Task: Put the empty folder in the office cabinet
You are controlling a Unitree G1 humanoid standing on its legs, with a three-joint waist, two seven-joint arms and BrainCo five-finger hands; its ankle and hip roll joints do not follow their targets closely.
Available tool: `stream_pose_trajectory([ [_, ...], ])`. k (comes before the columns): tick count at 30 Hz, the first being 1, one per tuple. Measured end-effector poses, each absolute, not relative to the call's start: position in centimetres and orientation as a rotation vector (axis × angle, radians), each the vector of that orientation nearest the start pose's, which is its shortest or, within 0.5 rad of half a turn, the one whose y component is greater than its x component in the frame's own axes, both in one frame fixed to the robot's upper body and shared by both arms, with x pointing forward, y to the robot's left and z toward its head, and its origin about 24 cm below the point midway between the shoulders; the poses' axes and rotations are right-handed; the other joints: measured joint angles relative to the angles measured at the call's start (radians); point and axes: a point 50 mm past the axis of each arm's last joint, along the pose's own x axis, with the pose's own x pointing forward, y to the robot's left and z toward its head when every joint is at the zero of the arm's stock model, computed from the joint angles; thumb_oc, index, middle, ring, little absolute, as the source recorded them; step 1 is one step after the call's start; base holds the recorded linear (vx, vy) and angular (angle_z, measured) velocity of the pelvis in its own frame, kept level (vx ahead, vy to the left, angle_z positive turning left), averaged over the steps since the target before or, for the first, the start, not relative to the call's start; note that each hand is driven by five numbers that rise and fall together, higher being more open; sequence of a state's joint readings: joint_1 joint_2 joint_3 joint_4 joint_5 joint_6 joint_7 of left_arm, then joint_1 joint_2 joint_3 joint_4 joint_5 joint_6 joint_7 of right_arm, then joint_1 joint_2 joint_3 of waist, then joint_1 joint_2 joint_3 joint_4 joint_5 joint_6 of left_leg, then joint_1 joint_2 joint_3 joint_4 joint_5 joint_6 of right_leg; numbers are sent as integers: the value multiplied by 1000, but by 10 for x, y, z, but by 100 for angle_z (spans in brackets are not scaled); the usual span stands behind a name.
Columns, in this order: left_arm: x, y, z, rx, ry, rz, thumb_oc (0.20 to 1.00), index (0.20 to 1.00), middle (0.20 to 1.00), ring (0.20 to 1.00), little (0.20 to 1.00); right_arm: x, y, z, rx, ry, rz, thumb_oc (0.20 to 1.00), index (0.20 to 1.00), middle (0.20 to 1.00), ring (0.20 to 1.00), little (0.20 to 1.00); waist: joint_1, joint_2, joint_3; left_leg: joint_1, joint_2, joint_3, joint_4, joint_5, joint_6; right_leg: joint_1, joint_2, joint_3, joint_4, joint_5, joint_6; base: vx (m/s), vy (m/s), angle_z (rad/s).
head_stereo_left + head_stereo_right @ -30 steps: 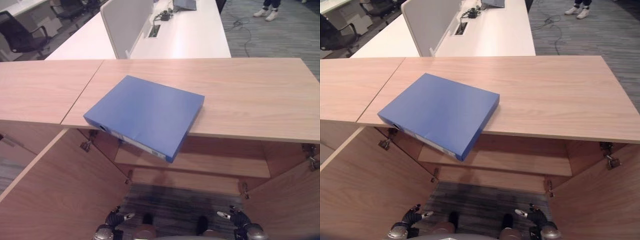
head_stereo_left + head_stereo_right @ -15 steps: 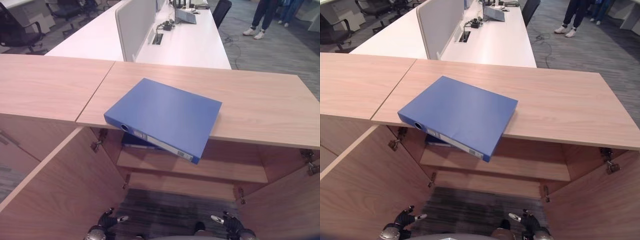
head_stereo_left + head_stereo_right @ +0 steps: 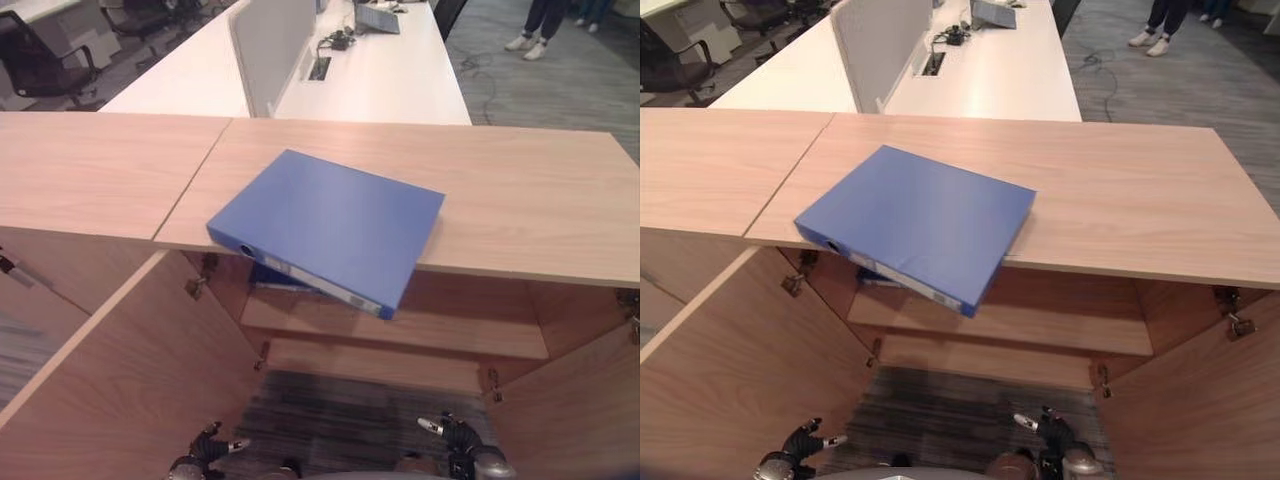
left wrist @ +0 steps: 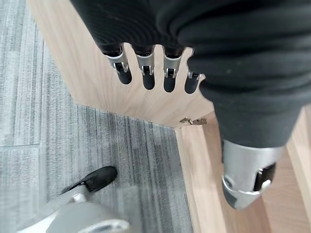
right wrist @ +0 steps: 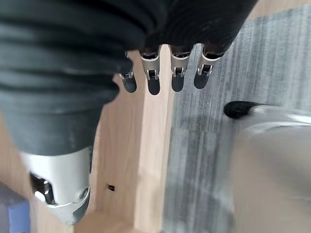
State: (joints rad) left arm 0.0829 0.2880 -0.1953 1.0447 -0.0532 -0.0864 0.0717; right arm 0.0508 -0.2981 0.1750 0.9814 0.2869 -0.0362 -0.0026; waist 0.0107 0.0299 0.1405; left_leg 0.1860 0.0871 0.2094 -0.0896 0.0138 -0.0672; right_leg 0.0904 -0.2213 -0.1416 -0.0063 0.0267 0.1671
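Left hand and right hand hang low — fingers relaxed.

Head stereo pair — set high, looking steeply down and forward from slightly offset positions onto the same cabinet top, blue folder and open cabinet doors. Wrist views — very close, aimed along the left hand and right hand toward carpet and cabinet wood.
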Motion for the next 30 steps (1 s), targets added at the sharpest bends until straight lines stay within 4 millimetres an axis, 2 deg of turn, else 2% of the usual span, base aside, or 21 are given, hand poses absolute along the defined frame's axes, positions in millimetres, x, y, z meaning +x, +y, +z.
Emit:
stream_pose_trajectory([
  [2,106,236,-147,331,1016,53,1000,1000,1000,1000,1000,116,-243,-142,-102,1012,-146,1000,1000,1000,1000,1000,-2,3,-7,3,11,-7,0,0,-2,17,14,-8,-22,5,-4,-10,-88,6],
  [4,114,233,-144,326,982,48,1000,1000,1000,1000,1000,114,-245,-142,-107,1016,-149,1000,1000,1000,1000,1000,-1,4,-12,-1,23,-11,0,2,-18,18,26,-10,-34,11,-8,-18,-94,4],
  [5,126,230,-138,328,927,44,1000,1000,1000,1000,1000,115,-245,-141,-106,1012,-146,1000,1000,1000,1000,1000,-1,-1,-16,-2,26,-14,-1,6,-24,35,30,-15,-68,25,-9,-18,-90,4],
  [9,138,227,-128,327,851,28,1000,1000,1000,1000,1000,108,-243,-142,-100,1020,-143,1000,1000,1000,1000,1000,1,-37,-29,-5,27,-24,-10,9,-31,39,28,-24,-87,33,-5,-21,-107,5],
  [11,141,227,-125,332,830,26,1000,1000,1000,1000,1000,106,-242,-143,-96,1019,-141,1000,1000,1000,1000,1000,1,-44,-33,-6,27,-27,-10,9,-31,41,26,-27,-87,36,-5,-19,-77,4],
  [19,163,224,-92,379,618,17,1000,1000,1000,1000,1000,106,-239,-141,-91,999,-130,1000,1000,1000,1000,1000,14,-19,-47,-4,30,-47,-9,14,-36,55,31,-40,-88,40,-10,-17,-61,6],
  [22,176,231,-68,520,475,57,1000,1000,1000,1000,1000,104,-237,-141,-95,999,-119,1000,1000,1000,1000,1000,39,-19,-50,-4,40,-67,-3,20,-45,70,42,-64,-88,38,-13,-3,-62,17],
  [25,178,240,-53,634,388,130,1000,1000,1000,1000,1000,101,-238,-141,-102,987,-128,1000,1000,1000,1000,1000,55,-21,-55,-5,43,-76,-10,21,-46,73,45,-70,-88,35,-16,-5,-54,12],
  [28,177,250,-31,848,256,136,1000,1000,1000,1000,1000,98,-236,-142,-103,982,-133,1000,1000,1000,1000,1000,63,-26,-54,-4,42,-87,-10,21,-46,82,44,-82,-88,34,-15,-14,-48,11],
  [30,180,256,-20,943,200,142,1000,1000,1000,1000,1000,98,-235,-142,-101,981,-132,1000,1000,1000,1000,1000,83,-28,-54,-5,42,-95,-10,23,-47,86,43,-88,-88,34,-16,-25,-66,10],
])
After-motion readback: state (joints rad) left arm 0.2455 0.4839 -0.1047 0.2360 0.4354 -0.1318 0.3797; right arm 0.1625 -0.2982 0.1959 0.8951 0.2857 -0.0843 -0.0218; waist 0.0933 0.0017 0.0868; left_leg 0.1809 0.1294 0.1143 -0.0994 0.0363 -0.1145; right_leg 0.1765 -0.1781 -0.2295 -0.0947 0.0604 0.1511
